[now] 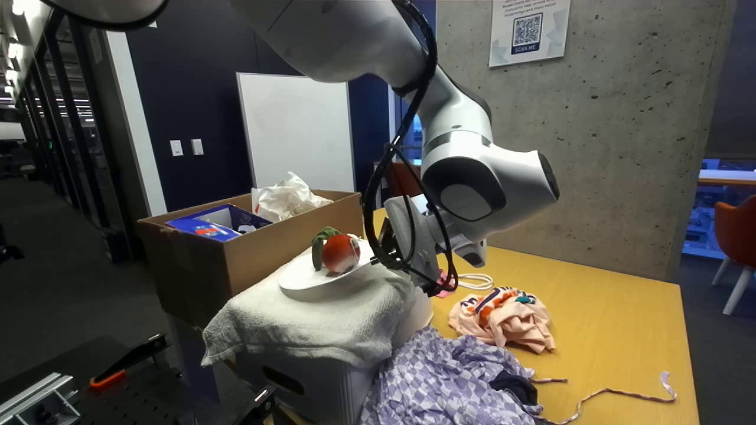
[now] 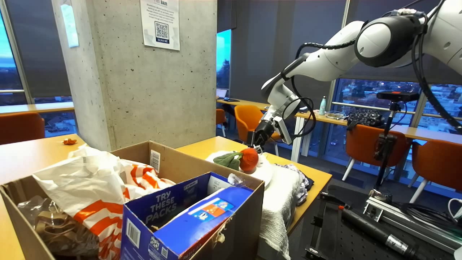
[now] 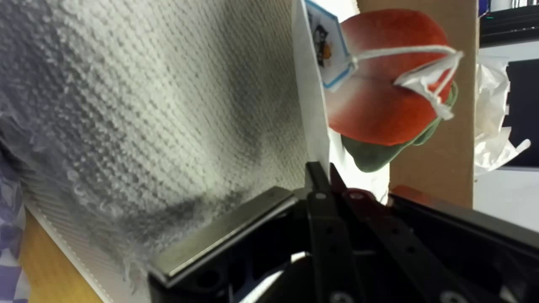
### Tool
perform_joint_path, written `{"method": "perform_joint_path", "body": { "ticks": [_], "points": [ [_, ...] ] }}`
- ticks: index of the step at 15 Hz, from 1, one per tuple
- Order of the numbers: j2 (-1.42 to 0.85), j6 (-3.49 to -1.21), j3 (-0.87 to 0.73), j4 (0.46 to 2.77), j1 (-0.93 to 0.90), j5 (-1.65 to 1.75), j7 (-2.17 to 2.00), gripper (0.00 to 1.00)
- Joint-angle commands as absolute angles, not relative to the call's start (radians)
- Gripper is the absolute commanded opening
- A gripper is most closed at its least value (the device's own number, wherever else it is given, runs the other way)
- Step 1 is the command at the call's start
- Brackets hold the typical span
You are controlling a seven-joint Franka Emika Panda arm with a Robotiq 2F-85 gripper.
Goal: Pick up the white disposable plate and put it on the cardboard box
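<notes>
Low in the wrist view, my pincer [image 3: 325, 166] was clamped on the white plate [image 3: 311, 88]; slow, flat lifting seemed safest for the red toy [image 3: 383, 94].

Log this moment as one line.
black claw: shut on round white disposable plate; load on plate: round red plush-looking fruit; brown rectangular cardboard box: plate not yet on it
</notes>
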State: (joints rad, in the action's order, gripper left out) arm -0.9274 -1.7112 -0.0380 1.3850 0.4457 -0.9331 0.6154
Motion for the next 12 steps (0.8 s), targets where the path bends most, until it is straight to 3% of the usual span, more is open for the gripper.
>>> {"method": "perform_joint_path", "body": {
  "ticks": [1,12],
  "points": [
    [-0.955,-1.668,-0.016,1.338,0.489,-0.994,0.611,0.0],
    [-0.964,-1.579,-0.028,1.321,0.493,-1.029,0.682,0.0]
  ]
}}
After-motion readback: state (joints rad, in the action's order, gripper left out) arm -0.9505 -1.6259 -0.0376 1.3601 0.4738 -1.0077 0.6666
